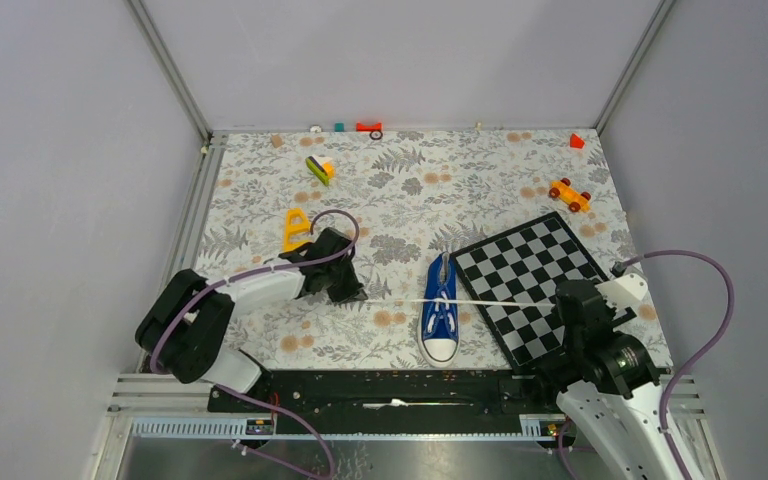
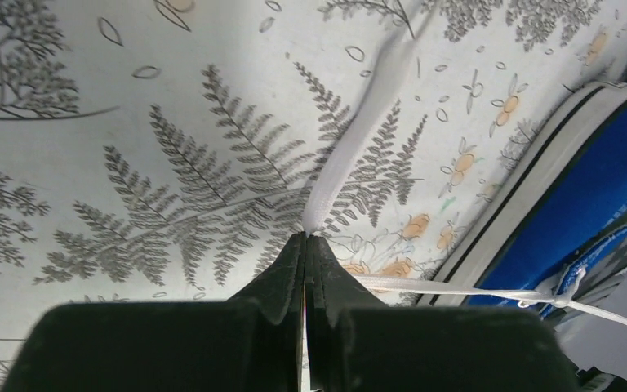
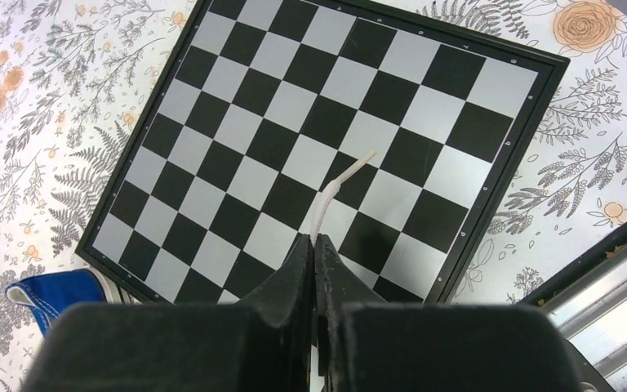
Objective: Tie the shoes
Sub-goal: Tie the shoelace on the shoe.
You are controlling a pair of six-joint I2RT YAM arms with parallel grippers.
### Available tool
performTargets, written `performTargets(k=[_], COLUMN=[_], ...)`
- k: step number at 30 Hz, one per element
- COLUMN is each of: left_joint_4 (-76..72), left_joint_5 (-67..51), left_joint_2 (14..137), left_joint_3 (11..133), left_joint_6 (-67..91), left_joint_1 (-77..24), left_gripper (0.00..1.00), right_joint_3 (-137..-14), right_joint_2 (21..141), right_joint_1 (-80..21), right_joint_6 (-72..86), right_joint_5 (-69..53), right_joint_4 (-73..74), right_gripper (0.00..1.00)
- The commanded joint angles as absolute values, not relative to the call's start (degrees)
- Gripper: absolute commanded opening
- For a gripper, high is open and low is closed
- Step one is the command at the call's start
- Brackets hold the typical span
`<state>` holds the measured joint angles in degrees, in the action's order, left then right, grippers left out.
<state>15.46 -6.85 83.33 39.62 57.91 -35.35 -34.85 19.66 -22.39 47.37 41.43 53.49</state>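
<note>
The blue sneaker [image 1: 440, 308] with white toe cap lies on the floral cloth, toe toward me, just left of the chessboard. Its white laces [image 1: 400, 301] run taut to both sides. My left gripper [image 1: 352, 290] is to the shoe's left, shut on the left lace end [image 2: 335, 175]; the shoe's side [image 2: 596, 188] shows at the right of that view. My right gripper [image 1: 568, 318] is over the chessboard, shut on the right lace end [image 3: 332, 192]. The shoe's heel [image 3: 53, 296] shows at the lower left of the right wrist view.
A black-and-white chessboard [image 1: 530, 285] lies right of the shoe. A yellow A-shaped toy [image 1: 295, 229] sits behind my left arm. A green-yellow toy [image 1: 320, 168], an orange toy car [image 1: 569, 194], a red block [image 1: 576, 141] and small pieces stand along the back edge.
</note>
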Motion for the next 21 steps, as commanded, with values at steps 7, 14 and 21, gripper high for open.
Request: performTargets(k=[7, 14, 21], left_joint_4=[21.64, 27.98, 29.09], left_joint_5=[-1.96, 1.43, 1.41], left_joint_2=[72.52, 68.04, 65.51], left_joint_3=[44.32, 48.39, 46.69], left_joint_6=[49.75, 45.5, 45.79], left_joint_1=[-31.78, -30.37, -27.99], left_gripper=[0.0, 0.0, 0.0], right_joint_3=[-36.27, -37.04, -33.2], right_joint_2=[19.68, 18.53, 21.33], right_joint_1=[-22.5, -22.5, -22.5], right_joint_6=[51.74, 49.35, 51.21], right_joint_5=[49.61, 48.38, 42.31], right_joint_4=[54.27, 53.05, 48.17], right_gripper=[0.0, 0.0, 0.0])
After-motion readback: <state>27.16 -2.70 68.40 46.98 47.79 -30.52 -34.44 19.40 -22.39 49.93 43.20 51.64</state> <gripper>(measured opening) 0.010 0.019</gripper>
